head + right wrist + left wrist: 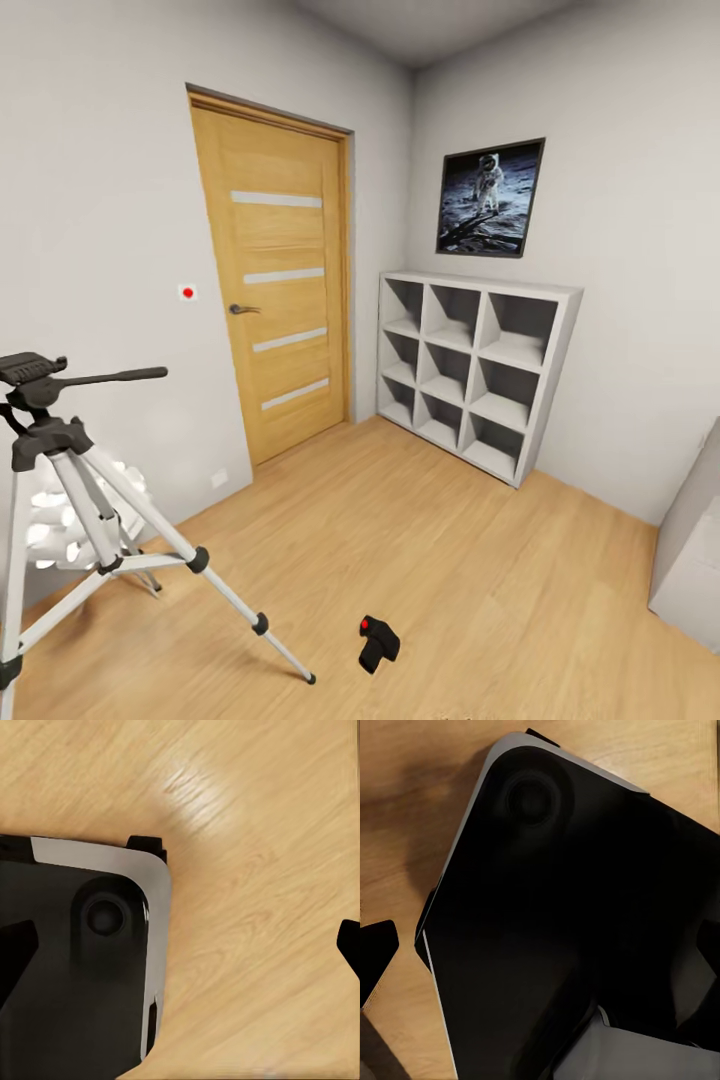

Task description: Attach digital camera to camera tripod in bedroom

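The digital camera (378,641) lies on the light wood floor near the bottom centre of the head view, small and black with a red dot on top. The camera tripod (84,498) stands at the left on silver legs, and its black head (30,372) carries nothing, with the pan handle pointing right. The camera rests just right of the nearest tripod foot (308,678). In its wrist view my right gripper (180,945) hangs open over bare floor, a fingertip (16,956) at either edge. My left gripper (540,952) also looks open, with both fingertips (376,952) in sight.
An oak door (280,290) is shut in the far wall. A grey cube shelf (470,370) stands in the corner under a framed moon picture (490,198). A white spiky lamp (55,525) sits behind the tripod. My black base (75,967) shows below both wrists. White furniture (690,560) stands at the right.
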Controlling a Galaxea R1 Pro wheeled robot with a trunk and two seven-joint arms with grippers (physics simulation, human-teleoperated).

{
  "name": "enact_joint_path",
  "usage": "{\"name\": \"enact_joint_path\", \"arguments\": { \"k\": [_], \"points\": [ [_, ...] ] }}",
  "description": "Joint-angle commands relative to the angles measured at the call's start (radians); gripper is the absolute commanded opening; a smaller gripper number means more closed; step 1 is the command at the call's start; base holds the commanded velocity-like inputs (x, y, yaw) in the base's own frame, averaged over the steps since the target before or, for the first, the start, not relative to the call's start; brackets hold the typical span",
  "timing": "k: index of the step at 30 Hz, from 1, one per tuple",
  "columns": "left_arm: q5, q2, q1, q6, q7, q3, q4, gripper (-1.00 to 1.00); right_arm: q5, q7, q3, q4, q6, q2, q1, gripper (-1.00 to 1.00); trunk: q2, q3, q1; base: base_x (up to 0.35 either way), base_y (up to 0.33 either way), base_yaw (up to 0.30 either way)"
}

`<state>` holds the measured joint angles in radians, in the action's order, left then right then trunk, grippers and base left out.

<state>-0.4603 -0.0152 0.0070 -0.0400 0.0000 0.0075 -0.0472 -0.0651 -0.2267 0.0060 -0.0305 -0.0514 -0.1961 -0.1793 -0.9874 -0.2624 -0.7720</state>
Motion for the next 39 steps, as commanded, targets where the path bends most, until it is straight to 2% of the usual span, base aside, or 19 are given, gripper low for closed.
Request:
{"name": "enact_joint_path", "arguments": {
  "k": [1,39],
  "points": [
    [-0.004,0.000,0.001,-0.001,0.000,0.001,-0.002,1.00,-0.007,-0.002,0.000,-0.003,-0.005,0.000,-0.002,1.00,-0.001,-0.001,0.000,0.000,0.000,-0.290],
    [0.001,0.000,0.001,-0.001,-0.001,0.000,-0.002,1.00,-0.015,-0.002,0.002,-0.003,-0.011,0.001,-0.002,1.00,-0.001,-0.001,0.000,0.000,0.000,-0.289]
  ]
}}
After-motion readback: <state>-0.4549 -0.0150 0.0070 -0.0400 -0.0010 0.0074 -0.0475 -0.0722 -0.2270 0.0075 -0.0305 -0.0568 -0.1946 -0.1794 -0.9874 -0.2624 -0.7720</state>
